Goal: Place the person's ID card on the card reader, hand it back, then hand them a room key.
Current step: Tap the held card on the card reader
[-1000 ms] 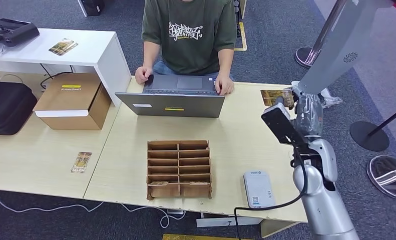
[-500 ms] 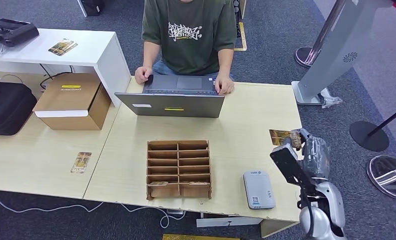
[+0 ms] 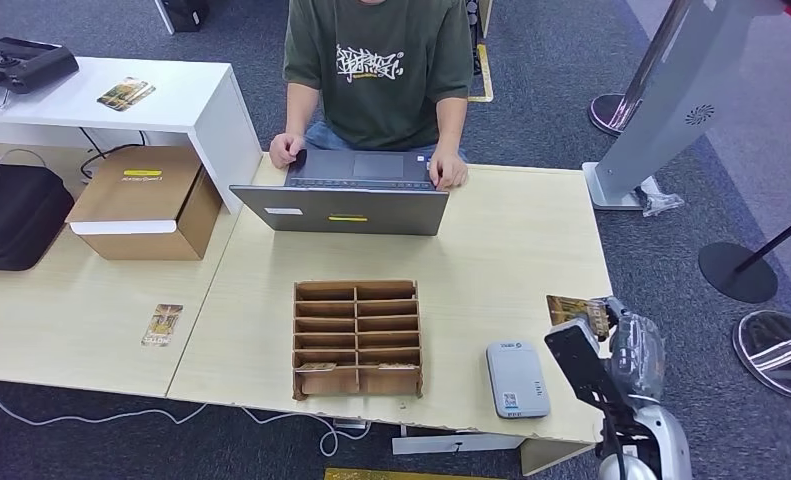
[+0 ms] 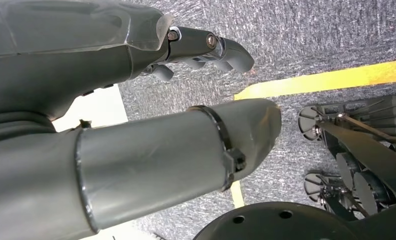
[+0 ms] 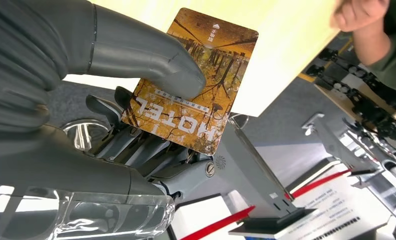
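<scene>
- One card (image 3: pixel 575 308), printed in autumn colours with the word HOTEL, is pinched by the right hand (image 3: pixel 611 330) just inside the right edge of the tabletop (image 3: pixel 491 270), towards its near right corner.
- In the right wrist view the card (image 5: pixel 195 80) is seen clamped between the thick thumb (image 5: pixel 150 60) on its printed face and the darker fingers (image 5: pixel 135 145) behind it.
- The card reader (image 3: pixel 517 378) lies flat near the tabletop's near edge, close to the right corner; the card is held near it but not over it and not touching it.
- The step in hand is judged to be the carrying of the card to the reader; nothing rests on the reader as yet.
- The next move would call for the card to be brought inward over the reader and lowered flat, face parallel to its top.
- The card's long axis is judged to run roughly along the tabletop's near edge, its free end pointing in over the tabletop; the tilt cannot be told exactly.
- The left hand (image 4: pixel 206 50) hangs over carpeted floor, fingers curled in with nothing in them.
- A person (image 3: pixel 376 70) sits at the far edge behind a laptop (image 3: pixel 341 208).
</scene>
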{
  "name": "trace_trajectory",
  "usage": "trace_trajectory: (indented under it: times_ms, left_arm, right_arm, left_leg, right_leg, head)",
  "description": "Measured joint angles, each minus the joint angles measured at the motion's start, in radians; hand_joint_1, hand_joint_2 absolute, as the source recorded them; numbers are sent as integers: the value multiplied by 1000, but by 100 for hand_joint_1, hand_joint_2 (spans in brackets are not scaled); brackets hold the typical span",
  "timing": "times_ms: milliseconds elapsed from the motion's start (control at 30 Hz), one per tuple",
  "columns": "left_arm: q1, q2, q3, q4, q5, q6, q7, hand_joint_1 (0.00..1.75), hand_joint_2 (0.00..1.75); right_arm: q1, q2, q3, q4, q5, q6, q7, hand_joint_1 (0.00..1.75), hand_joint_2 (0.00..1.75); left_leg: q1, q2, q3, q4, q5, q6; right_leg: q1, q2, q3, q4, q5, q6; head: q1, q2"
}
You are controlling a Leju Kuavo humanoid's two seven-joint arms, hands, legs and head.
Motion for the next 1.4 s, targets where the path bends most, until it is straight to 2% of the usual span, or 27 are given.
trace_trajectory:
  times_ms: [300, 833, 1400]
  left_arm:
    - [-7, 2, 0, 0, 0, 0, 6, 0, 0]
    - [-7, -15, 0, 0, 0, -15, 6, 0, 0]
    - [-7, -24, 0, -2, 0, -21, -1, 0, 0]
  right_arm:
    - [51, 69, -19, -5, 31, 27, 43, 175, 175]
    - [52, 202, -72, 99, 105, 27, 69, 175, 175]
    - [43, 235, -73, 150, 129, 38, 99, 175, 175]
  left_leg:
    - [0, 0, 0, 0, 0, 0]
    - [0, 0, 0, 0, 0, 0]
    - [0, 0, 0, 0, 0, 0]
  right_leg:
    - [0, 0, 0, 0, 0, 0]
    - [0, 0, 0, 0, -1, 0]
    - [0, 0, 0, 0, -1, 0]
  head:
    - [0, 0]
    - [0, 0]
    - [0, 0]
